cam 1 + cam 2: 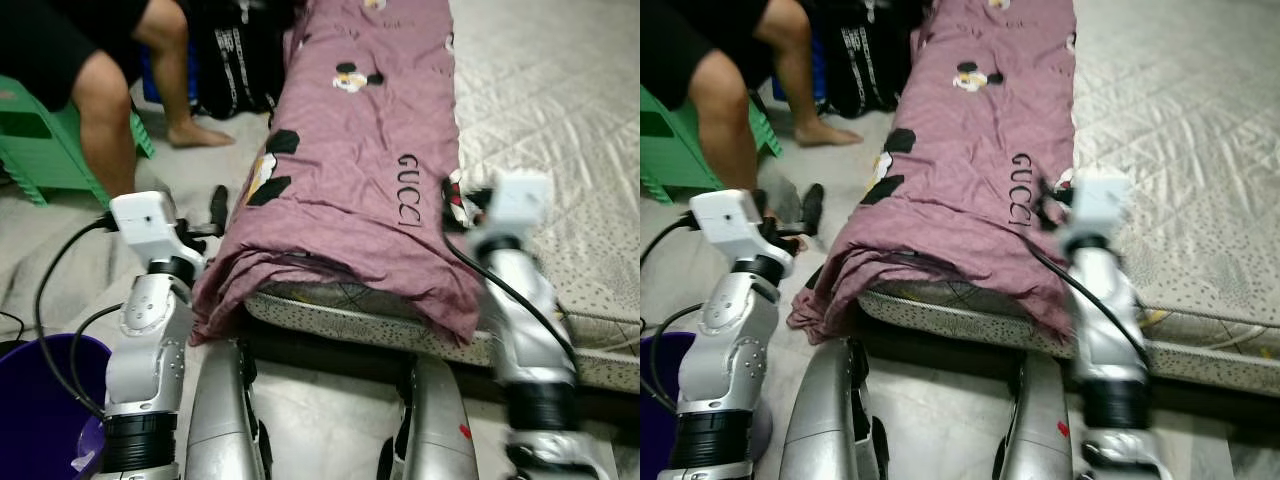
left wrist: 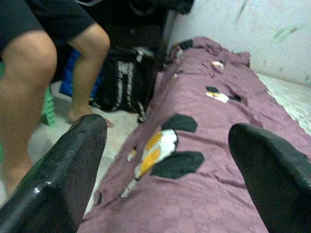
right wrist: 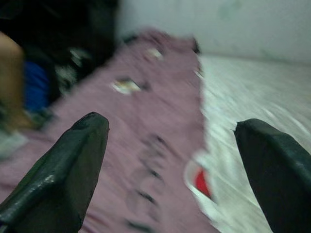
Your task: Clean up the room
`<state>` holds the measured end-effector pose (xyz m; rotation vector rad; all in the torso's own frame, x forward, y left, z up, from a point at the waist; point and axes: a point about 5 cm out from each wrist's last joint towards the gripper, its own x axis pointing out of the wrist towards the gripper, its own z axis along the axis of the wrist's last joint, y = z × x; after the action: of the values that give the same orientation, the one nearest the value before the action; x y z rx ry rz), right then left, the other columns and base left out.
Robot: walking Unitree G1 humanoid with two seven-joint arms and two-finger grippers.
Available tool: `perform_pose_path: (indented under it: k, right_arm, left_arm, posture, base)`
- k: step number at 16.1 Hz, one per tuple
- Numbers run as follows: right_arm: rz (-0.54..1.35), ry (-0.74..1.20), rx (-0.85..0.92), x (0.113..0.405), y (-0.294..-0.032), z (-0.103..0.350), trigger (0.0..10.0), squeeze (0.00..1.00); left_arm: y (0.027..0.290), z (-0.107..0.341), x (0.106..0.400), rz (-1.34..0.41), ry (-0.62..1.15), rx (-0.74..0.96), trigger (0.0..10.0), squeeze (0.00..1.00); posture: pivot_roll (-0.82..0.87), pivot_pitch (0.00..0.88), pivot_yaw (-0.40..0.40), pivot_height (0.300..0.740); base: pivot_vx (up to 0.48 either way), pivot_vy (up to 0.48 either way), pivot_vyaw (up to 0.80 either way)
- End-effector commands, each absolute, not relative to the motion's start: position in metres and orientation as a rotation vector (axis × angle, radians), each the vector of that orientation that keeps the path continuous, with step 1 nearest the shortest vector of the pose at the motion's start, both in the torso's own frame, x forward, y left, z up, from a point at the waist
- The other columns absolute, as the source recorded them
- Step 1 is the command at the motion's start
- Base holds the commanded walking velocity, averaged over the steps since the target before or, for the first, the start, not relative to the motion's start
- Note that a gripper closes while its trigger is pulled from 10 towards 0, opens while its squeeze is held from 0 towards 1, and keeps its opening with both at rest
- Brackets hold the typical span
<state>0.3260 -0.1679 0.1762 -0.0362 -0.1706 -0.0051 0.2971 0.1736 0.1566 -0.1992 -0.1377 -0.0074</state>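
- A mauve quilt (image 1: 355, 150) printed with cartoon mice and lettering lies folded in a long strip along the left edge of a mattress (image 1: 560, 120), running from near to far.
- The quilt's near end hangs over the mattress's near edge, and its near-left corner droops toward the floor.
- The mattress has a pale quilted cover and sits low, filling the right of the scene.
- The left gripper (image 2: 165, 165) is raised just left of the quilt's near-left corner; its two fingers are spread wide with nothing between them, pointing along the quilt toward the far end.
- The right gripper (image 3: 170, 170) is up over the quilt's right edge, where quilt meets bare mattress; its fingers are also wide apart and hold nothing. The arm looks blurred.
- A small red and white part of the quilt's print shows at its right edge near the right gripper.
- A person (image 1: 110, 90) sits on a green stool (image 1: 40, 140) at the far left, bare legs toward the quilt.
- A black bag (image 1: 240, 60) stands on the floor between the person and the quilt.
- A purple bucket (image 1: 40, 410) sits at the near left, beside the left arm.
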Motion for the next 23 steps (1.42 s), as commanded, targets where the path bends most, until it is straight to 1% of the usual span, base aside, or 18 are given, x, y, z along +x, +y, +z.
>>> perform_pose_path:
  k: [1,2,3,6,11,16,21,23]
  right_arm:
    - [0.027,-0.197,-0.037,0.326,-0.159,0.181,10.0,0.0]
    - [0.034,-0.186,-0.026,0.328,-0.153,0.176,10.0,0.0]
    - [0.029,-0.157,0.034,0.331,-0.146,0.168,10.0,0.0]
    - [0.045,-0.154,0.07,0.336,-0.132,0.167,10.0,0.0]
    - [0.036,-0.164,0.077,0.344,-0.13,0.168,10.0,0.0]
    - [0.016,-0.175,0.063,0.344,-0.133,0.166,10.0,0.0]
    - [0.011,-0.149,0.044,0.341,-0.131,0.151,10.0,0.0]
    - [0.007,-0.138,0.03,0.341,-0.133,0.148,10.0,0.0]
  left_arm:
    - [0.178,0.156,0.295,0.018,-0.146,-0.182,10.0,0.0]
    - [0.178,0.156,0.297,0.023,-0.149,-0.183,10.0,0.0]
    - [0.178,0.157,0.297,0.033,-0.159,-0.186,10.0,0.0]
    - [0.179,0.156,0.296,0.051,-0.167,-0.193,10.0,0.0]
    - [0.177,0.154,0.299,0.062,-0.167,-0.195,10.0,0.0]
    - [0.175,0.153,0.302,0.068,-0.166,-0.182,10.0,0.0]
    - [0.173,0.143,0.306,0.09,-0.099,-0.162,10.0,0.0]
    - [0.172,0.14,0.307,0.097,-0.077,-0.154,10.0,0.0]
  posture:
    - [0.03,0.007,0.015,0.526]
    - [0.04,0.0,0.007,0.526]
    - [0.04,0.0,0.007,0.531]
    - [0.04,0.0,0.0,0.566]
    - [0.04,0.0,-0.006,0.626]
    - [0.03,0.0,0.002,0.681]
    - [0.03,0.0,0.007,0.736]
    - [0.03,0.0,0.006,0.74]
  base:
    - [0.0,0.0,0.0]
    - [0.0,0.0,0.0]
    - [0.0,0.0,0.0]
    - [0.0,0.0,0.0]
    - [0.0,0.0,0.0]
    - [0.0,0.0,0.0]
    - [0.0,0.0,0.0]
    - [0.0,0.0,0.0]
